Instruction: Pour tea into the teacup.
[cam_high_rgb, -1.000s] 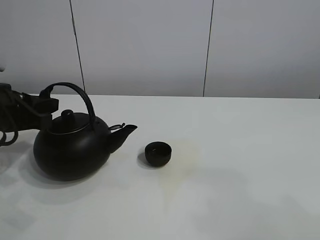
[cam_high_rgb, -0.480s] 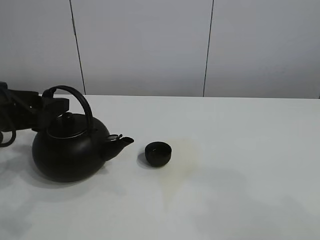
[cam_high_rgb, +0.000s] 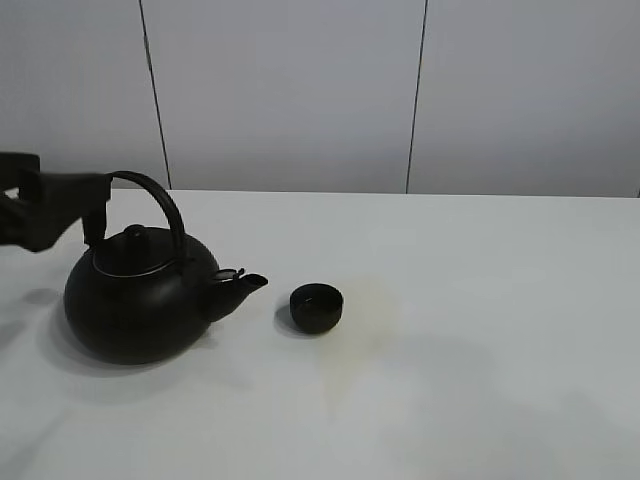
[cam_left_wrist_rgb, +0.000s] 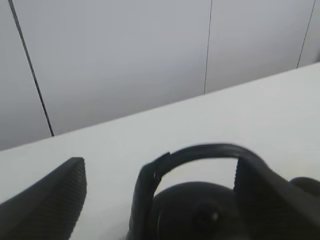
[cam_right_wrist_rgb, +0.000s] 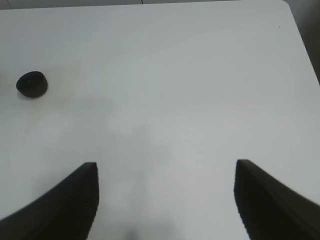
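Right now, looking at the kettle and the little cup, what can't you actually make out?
- Whether the teacup holds tea: black inside, too small in the exterior and right wrist views.
- Kettle body and spout: cut off by the left wrist view's edge.
- Left gripper contact with the handle: blurred, dark on dark.
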